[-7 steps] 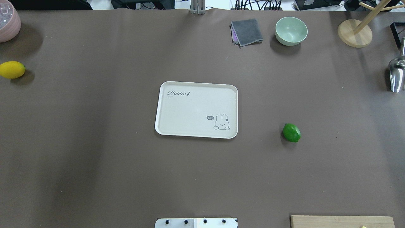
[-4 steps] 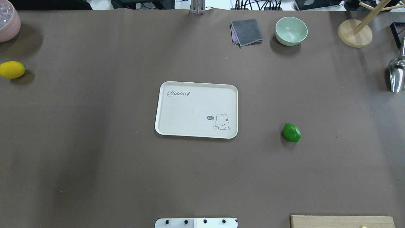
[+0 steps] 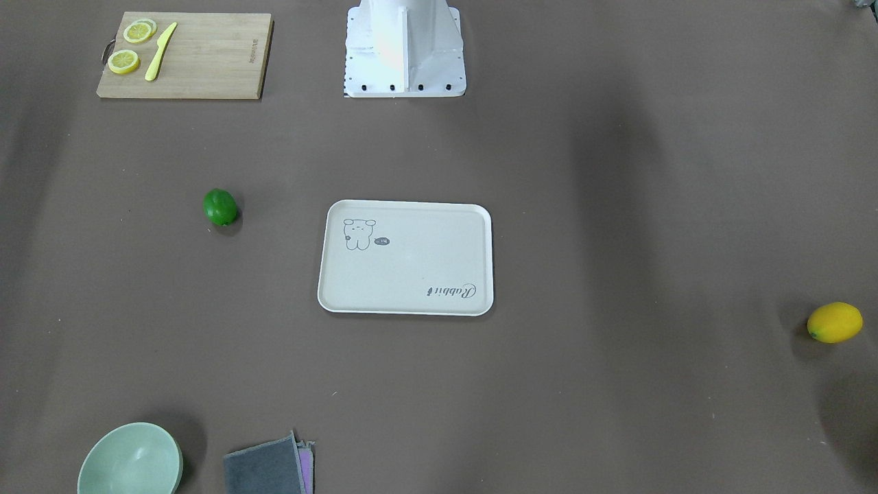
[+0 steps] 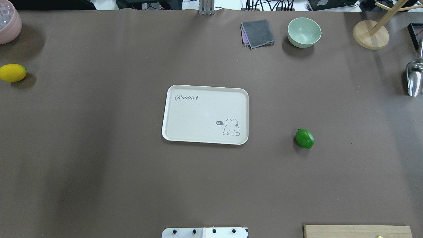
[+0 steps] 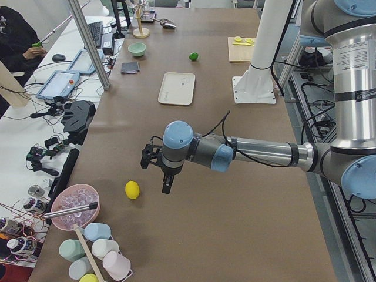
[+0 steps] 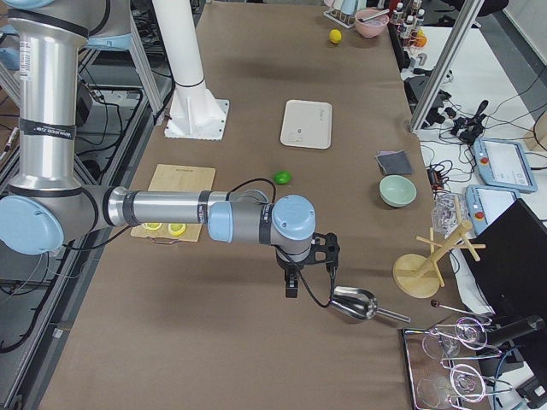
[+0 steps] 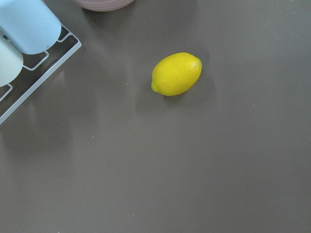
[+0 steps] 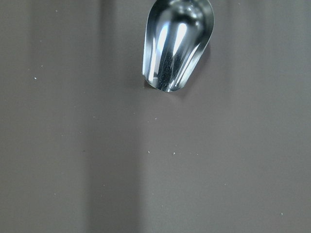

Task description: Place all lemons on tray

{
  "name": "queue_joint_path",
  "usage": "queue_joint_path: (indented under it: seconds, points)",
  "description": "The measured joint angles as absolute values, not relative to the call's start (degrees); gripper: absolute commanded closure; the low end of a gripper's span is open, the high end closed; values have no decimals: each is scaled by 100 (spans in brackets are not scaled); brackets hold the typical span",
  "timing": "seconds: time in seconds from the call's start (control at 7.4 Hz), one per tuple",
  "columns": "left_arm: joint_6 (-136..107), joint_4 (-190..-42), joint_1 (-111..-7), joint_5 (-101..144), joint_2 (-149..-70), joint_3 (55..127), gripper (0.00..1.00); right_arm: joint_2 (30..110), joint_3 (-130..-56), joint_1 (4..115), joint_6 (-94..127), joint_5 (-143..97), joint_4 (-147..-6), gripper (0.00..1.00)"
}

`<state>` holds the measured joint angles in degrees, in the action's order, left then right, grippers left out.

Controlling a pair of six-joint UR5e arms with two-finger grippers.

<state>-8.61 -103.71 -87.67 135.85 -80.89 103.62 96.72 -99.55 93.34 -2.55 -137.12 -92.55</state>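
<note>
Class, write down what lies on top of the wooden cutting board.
Lemon slices and a yellow knife lie on the cutting board; the wood beneath them is hidden.

Nothing has visibly moved in the overhead view since the earlier pictures: the yellow lemon point(image 4: 12, 73) at the view's left edge, the green lemon point(image 4: 304, 138) right of the tray point(image 4: 198, 112), and the tray itself sit at the same spots. The other views have no earlier pictures to compare, so change there cannot be told
</note>
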Motion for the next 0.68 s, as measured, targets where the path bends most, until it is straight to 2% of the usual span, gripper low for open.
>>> queue_joint_path:
  seconds: [0.68]
  points:
    - [-798, -10375, -8750, 14013, -8487, 10029, 3, 9697, -9958, 9334, -307, -13771, -9240, 0]
